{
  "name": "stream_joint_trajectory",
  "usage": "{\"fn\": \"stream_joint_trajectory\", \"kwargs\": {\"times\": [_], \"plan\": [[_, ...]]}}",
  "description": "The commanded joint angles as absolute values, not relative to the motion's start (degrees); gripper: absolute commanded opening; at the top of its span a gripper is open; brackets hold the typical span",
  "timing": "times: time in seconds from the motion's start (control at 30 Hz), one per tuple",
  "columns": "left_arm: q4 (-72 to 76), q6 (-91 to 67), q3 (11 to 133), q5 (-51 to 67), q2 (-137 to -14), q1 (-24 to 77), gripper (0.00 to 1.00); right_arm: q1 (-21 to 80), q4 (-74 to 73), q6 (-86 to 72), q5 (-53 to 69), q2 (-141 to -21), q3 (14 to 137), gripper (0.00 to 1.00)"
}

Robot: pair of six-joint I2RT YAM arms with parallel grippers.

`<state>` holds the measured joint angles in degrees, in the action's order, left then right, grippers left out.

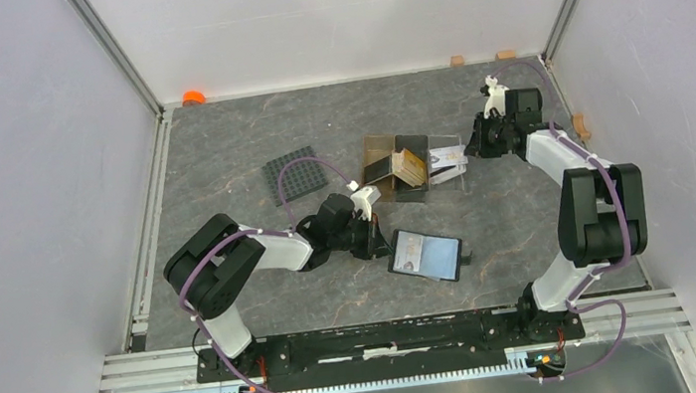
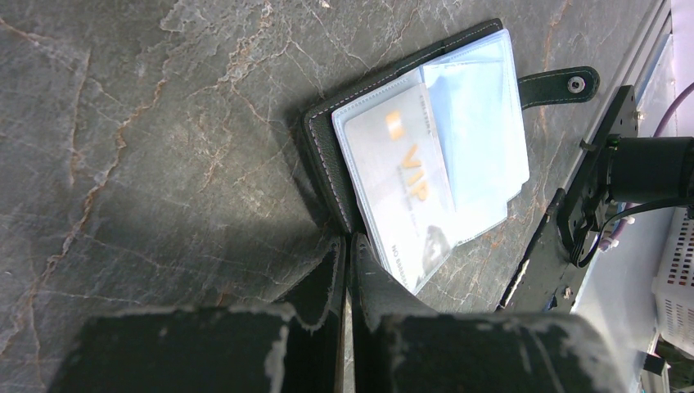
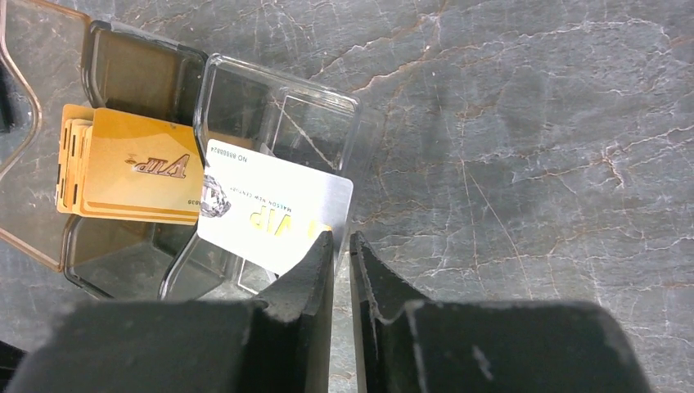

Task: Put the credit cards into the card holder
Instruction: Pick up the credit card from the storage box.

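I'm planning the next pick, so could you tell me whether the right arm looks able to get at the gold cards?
Probably yes: the gold cards stand uncovered in the brown box beside the right gripper, though it is nearly shut at the white card.

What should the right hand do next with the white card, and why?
Probably finish pinching and lift the white card out of the clear tray: the right gripper sits at its edge, jaws almost together, and the card holder lies open.

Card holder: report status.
Left end effector shut at open card holder edge, silver card sleeved. Right end effector nearly shut at white VIP card in clear tray, grip unconfirmed. Nothing blocking.
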<state>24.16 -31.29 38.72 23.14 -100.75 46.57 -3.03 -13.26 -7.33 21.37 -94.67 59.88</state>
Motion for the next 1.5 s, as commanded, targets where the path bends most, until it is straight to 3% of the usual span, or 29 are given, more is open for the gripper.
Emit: {"fn": "stream_joint_trajectory", "kwargs": {"times": [0.0,0.13,0.4,0.93,1.07,1.2,1.47], "plan": [[18.7,-31.3,38.0,22.4,-102.8,46.7,0.02,-3.3,-12.5,-6.6,22.2,-92.6,62.1,0.16],[18.7,-31.2,37.9,22.4,-102.7,46.7,0.02,-3.3,-12.6,-6.7,23.1,-93.5,62.1,0.15],[18.7,-31.2,37.9,22.4,-102.6,46.7,0.02,-3.3,-12.6,-6.7,24.0,-94.6,61.7,0.34],[18.8,-31.2,37.8,22.5,-102.5,46.7,0.02,-3.0,-12.5,-6.6,26.5,-98.2,61.3,0.42],[18.7,-31.2,37.8,22.5,-102.5,46.7,0.02,-2.7,-12.8,-6.4,25.5,-98.3,61.3,0.39],[18.7,-31.2,37.8,22.5,-102.5,46.7,0.02,-2.7,-12.8,-6.4,24.8,-97.4,61.3,0.29],[18.7,-31.2,37.9,22.6,-102.6,46.7,0.02,-2.7,-14.4,-5.7,21.7,-95.3,62.4,0.29]]}}
